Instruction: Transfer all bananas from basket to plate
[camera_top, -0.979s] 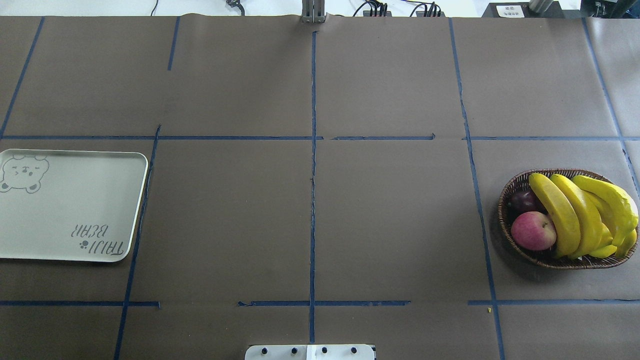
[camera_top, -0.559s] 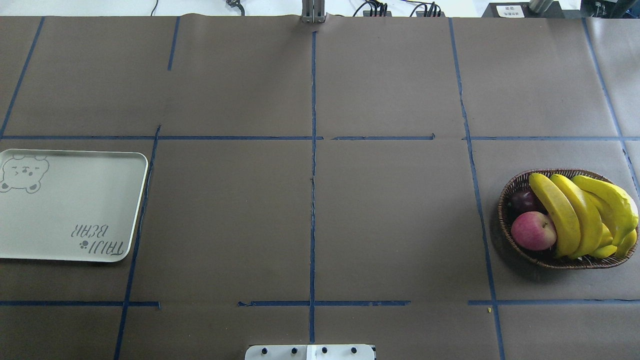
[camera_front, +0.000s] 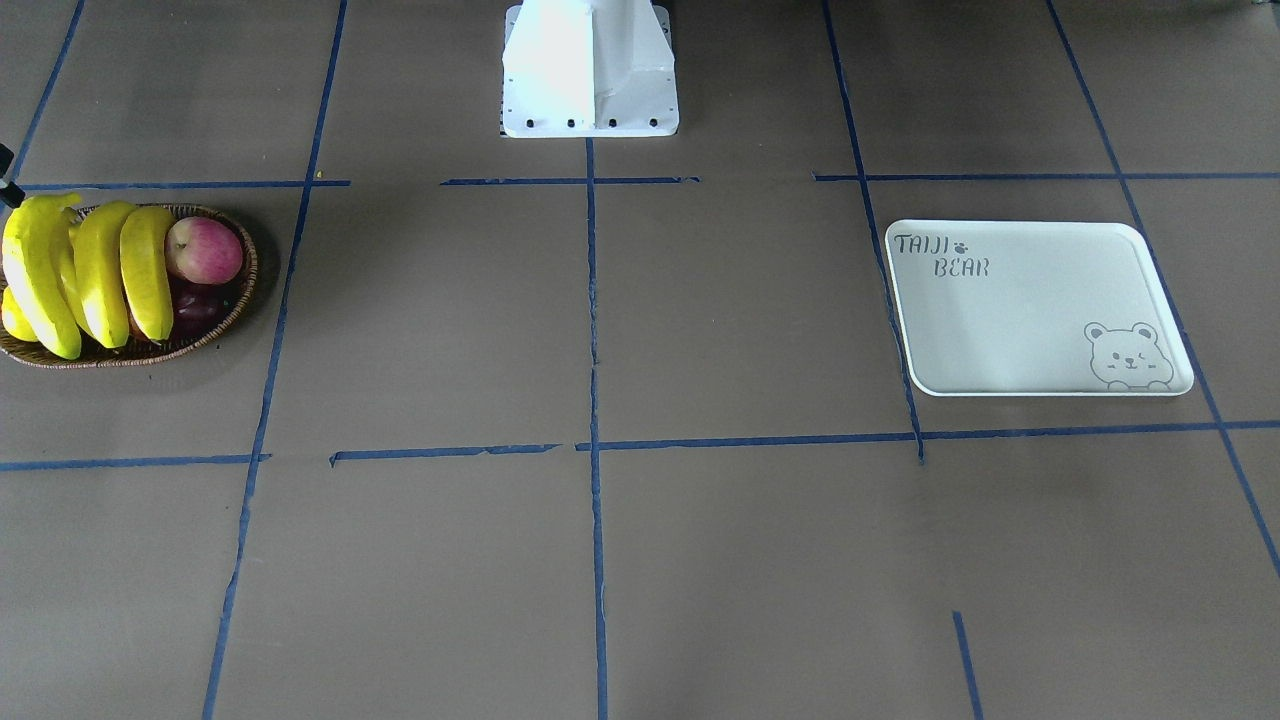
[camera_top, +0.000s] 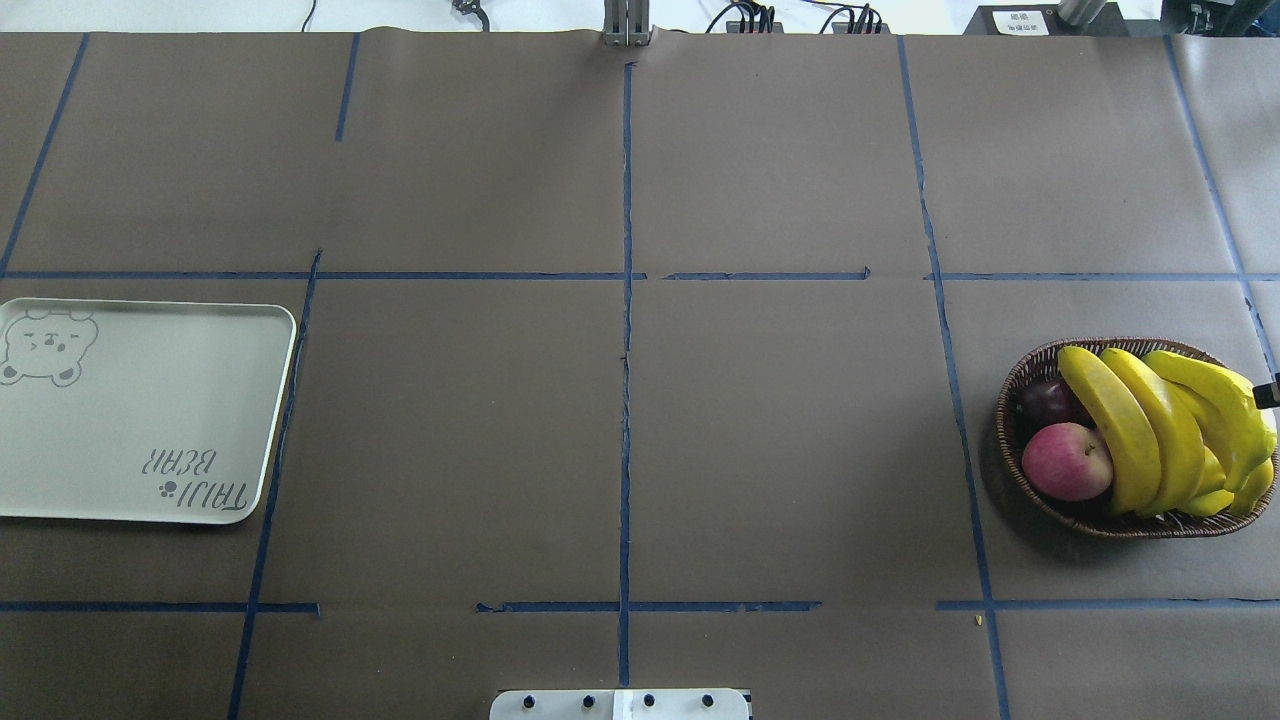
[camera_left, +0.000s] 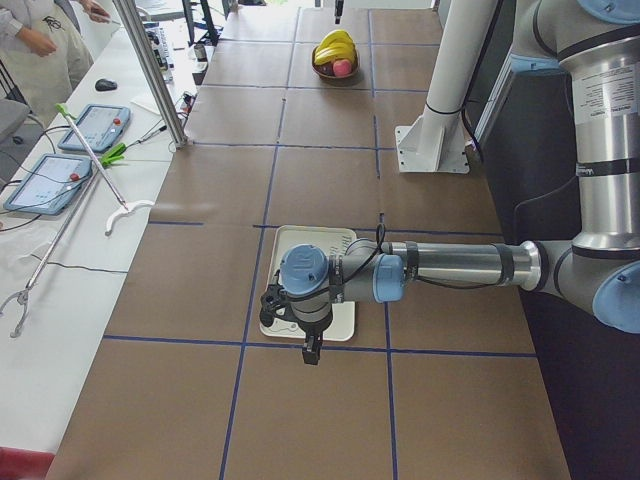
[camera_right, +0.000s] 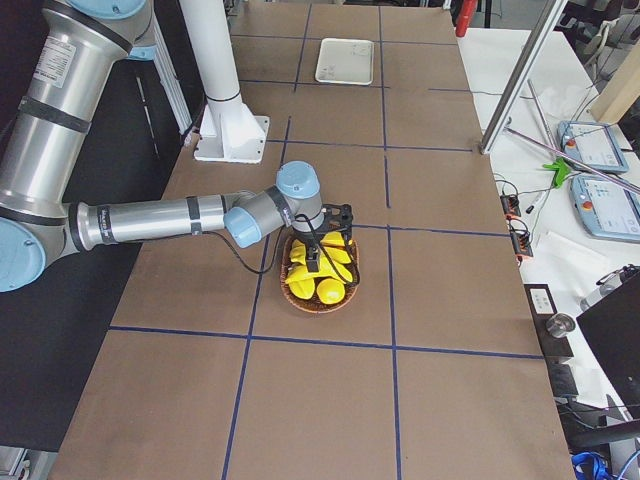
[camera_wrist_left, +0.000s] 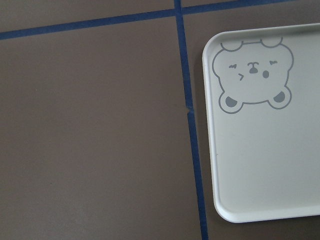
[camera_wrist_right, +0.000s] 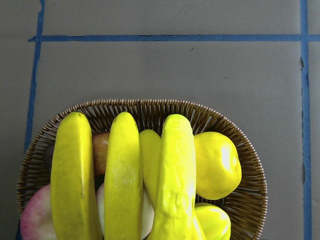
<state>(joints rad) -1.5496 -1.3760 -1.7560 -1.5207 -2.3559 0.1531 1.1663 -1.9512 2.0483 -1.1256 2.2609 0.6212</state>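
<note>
**Figure. Start of the transfer, six views.** We note one change over the last second. A dark tip of the right gripper (camera_right: 316, 265) now cuts into the right edge of the overhead view, at the far side of the basket (camera_top: 1090, 522), where no part of the arm showed before. Nothing else on the table has shifted. We read this as the right arm arriving for the first pick, so the task stands at its beginning, with no fruit lifted yet.

From the right-end view, the gripper hangs above the bananas (camera_top: 1165, 430), apart from them. Its wrist camera looks straight down on them. We cannot tell whether its fingers are spread or closed. The left gripper (camera_left: 312, 352) hangs by the near end of the plate (camera_top: 130, 420), and its jaw state is equally unreadable.

All the bananas lie in the basket at the robot's right, side by side across the other fruit. The plate sits well apart at the robot's left and carries nothing.

Counts:
- Bananas: four, three in full view and one partly hidden between them.
- Red apple (camera_top: 1066, 461): one.
- Dark purple fruit (camera_top: 1048, 402): one.
- Plump yellow fruits (camera_wrist_right: 217, 165): two, seen by the wrist camera.
- Basket: one.
- Plate: one.
</note>
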